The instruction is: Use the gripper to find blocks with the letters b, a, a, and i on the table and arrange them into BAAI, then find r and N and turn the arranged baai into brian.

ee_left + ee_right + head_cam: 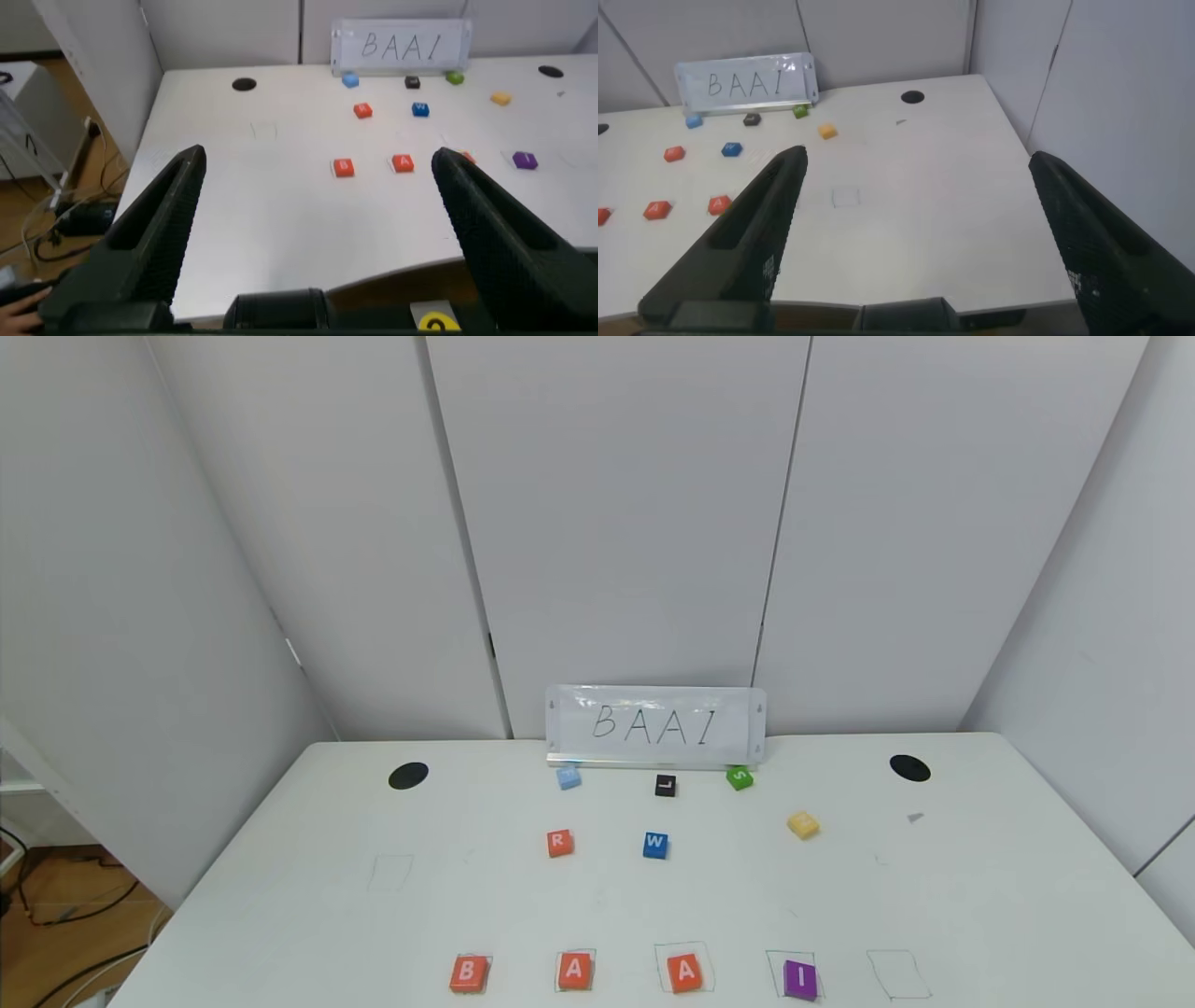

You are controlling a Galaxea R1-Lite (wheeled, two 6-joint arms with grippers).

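Orange B, A, A and purple I blocks (470, 973) already line the frame's bottom edge; R block (559, 843) sits mid-worktop (280, 896). Both end effectors, left (318, 201) and right (915, 201), gape wide and empty. Descend squarely over R; N is probably the yellow block (803, 824).

The surface (308, 933) is white, with thin dark square outlines (390, 873) drawn on it and two black round spots (408, 776). The B block (469, 974) and both A blocks (575, 971) are orange with white letters; the I block (800, 979) is purple. The R block (559, 843) is orange, the W block (655, 845) blue, the L block (665, 786) black, the S block (739, 777) green. One block (569, 777) is light blue, another (803, 824) yellow. The sign (655, 726) is white with black letters. The left tool (318, 201) and the right tool (920, 201) are black.
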